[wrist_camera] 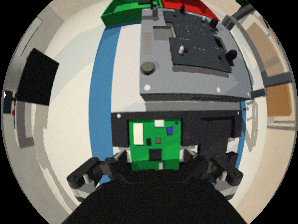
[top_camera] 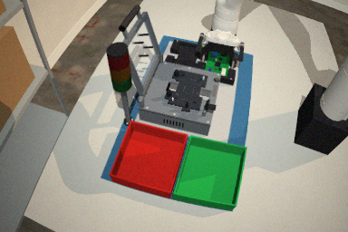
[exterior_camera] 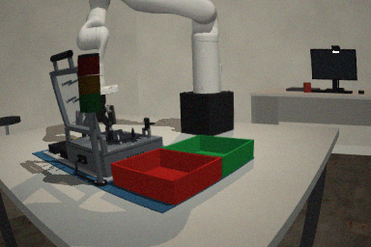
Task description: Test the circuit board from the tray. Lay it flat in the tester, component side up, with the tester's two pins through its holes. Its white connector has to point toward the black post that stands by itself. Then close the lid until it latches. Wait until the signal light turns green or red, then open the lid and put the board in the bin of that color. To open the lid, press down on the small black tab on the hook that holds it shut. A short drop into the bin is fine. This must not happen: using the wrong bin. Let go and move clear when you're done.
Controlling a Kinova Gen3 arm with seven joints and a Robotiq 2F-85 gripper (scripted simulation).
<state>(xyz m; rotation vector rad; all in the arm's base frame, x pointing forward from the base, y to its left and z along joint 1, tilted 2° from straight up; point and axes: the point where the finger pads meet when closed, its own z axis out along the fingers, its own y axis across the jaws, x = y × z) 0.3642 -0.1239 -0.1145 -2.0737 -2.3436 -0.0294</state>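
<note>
The green circuit board (top_camera: 217, 62) (wrist_camera: 155, 140) lies component side up in the black tray (top_camera: 181, 53) (wrist_camera: 210, 127). Its large white connector (top_camera: 223, 72) (wrist_camera: 138, 133) is at the board's left side in the wrist view. My gripper (top_camera: 219, 62) (wrist_camera: 155, 156) is open, with one finger on each side of the board. The grey tester (top_camera: 154, 84) (exterior_camera: 89, 157) (wrist_camera: 162, 85) has a black plate with pins (top_camera: 188, 90) (wrist_camera: 197, 42) and black posts. Its lid (top_camera: 156, 39) (exterior_camera: 59, 96) stands open. The hook (top_camera: 210, 106) (exterior_camera: 147, 123) stands at the side opposite the hinge. The signal light (top_camera: 120, 68) (exterior_camera: 89, 82) shows no clearly lit color.
The red bin (top_camera: 149, 159) (exterior_camera: 166, 177) and green bin (top_camera: 210, 172) (exterior_camera: 232, 154) (wrist_camera: 127, 12) stand side by side beyond the tester, with no board visible inside. The raised lid and signal light's pole are tall obstacles. A blue mat (top_camera: 240, 107) (wrist_camera: 102, 80) lies underneath.
</note>
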